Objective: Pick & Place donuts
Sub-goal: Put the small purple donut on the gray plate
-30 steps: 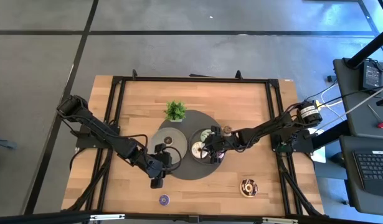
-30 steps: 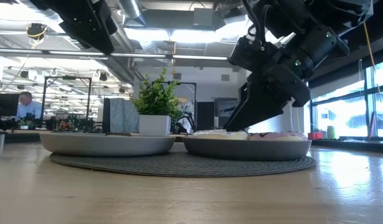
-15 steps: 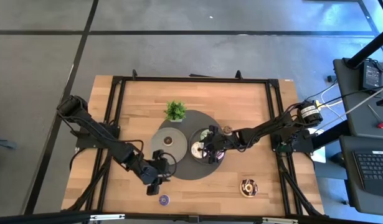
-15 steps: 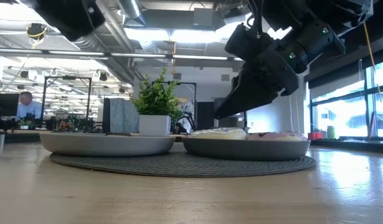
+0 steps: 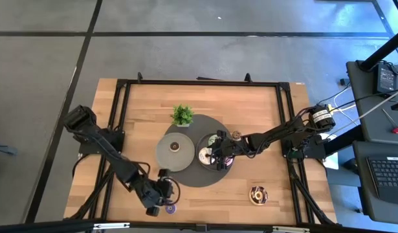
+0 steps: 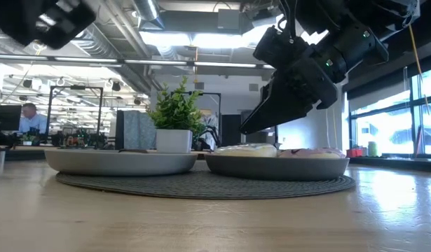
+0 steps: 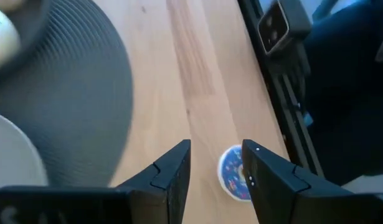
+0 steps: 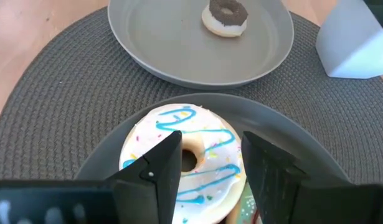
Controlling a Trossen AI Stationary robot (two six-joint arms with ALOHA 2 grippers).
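My left gripper (image 7: 216, 154) is open and hovers over the bare wood near the table's near edge (image 5: 161, 203); the tiny purple donut (image 7: 233, 181) (image 5: 170, 208) lies flat on the wood just beyond its fingertips. My right gripper (image 8: 210, 142) (image 5: 216, 155) is open and hangs just above the cream donut with blue icing lines (image 8: 186, 157), which lies in the right grey plate (image 5: 222, 167) beside other donuts. A small chocolate-iced donut (image 8: 225, 15) lies in the left plate (image 5: 165, 154). The dark chocolate donut (image 5: 258, 194) and a tiny brown one (image 5: 236, 135) rest on the wood.
Both plates sit on a round dark woven mat (image 5: 192, 176). A small green potted plant (image 5: 182, 115) stands at the mat's far edge. A black frame (image 5: 119, 129) runs along the table's sides. Bare wood lies along the near edge (image 5: 211, 204). A person sits far off in the room (image 6: 29, 115).
My left gripper has travelled from beside the left plate toward the table's near edge and now stands by the purple donut. My right gripper has risen a little off the right plate and then kept still. The donuts have not moved.
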